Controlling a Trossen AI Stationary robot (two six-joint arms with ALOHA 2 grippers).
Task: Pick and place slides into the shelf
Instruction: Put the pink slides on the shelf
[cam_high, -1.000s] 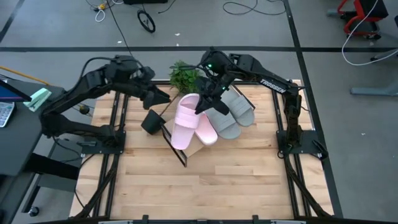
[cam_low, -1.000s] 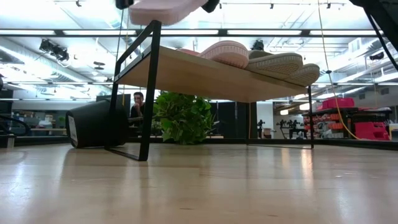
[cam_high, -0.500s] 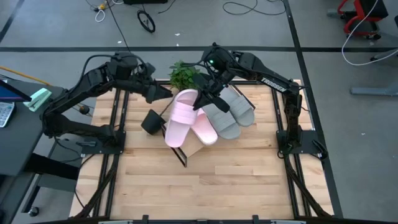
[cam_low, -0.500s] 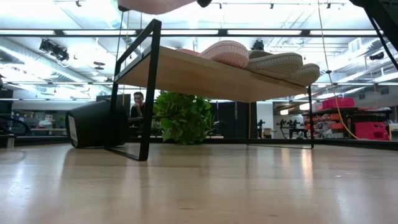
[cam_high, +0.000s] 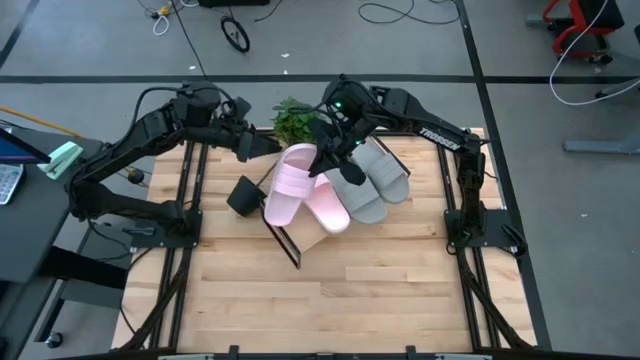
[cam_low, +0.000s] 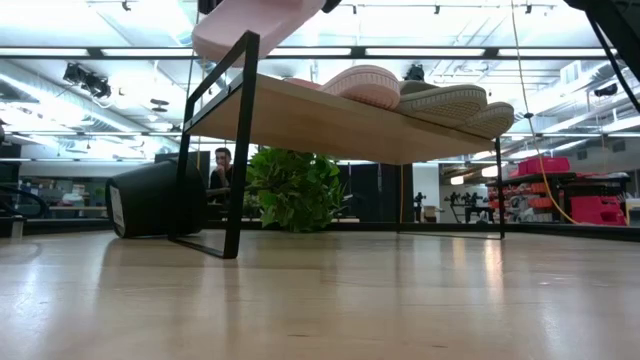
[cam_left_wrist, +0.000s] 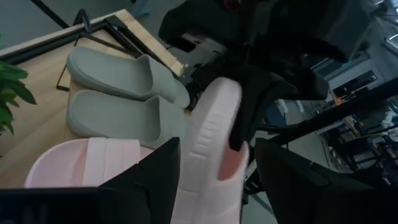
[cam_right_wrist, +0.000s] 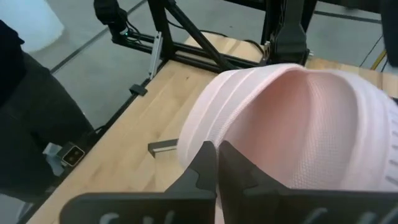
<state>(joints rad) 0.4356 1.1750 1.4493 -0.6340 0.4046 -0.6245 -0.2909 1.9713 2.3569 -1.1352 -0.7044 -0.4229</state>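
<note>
Right hand (cam_high: 322, 160) grips a pale pink slide (cam_high: 286, 186); only the low view shows it clear above the shelf (cam_low: 330, 118)

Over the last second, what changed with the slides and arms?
The right gripper carried the pink slide it grips a little toward the shelf's open left end, and by the low view it has dropped closer to the board. The left gripper, open and empty, stayed near the plant. The other pink slide and both grey slides stayed put.
</note>
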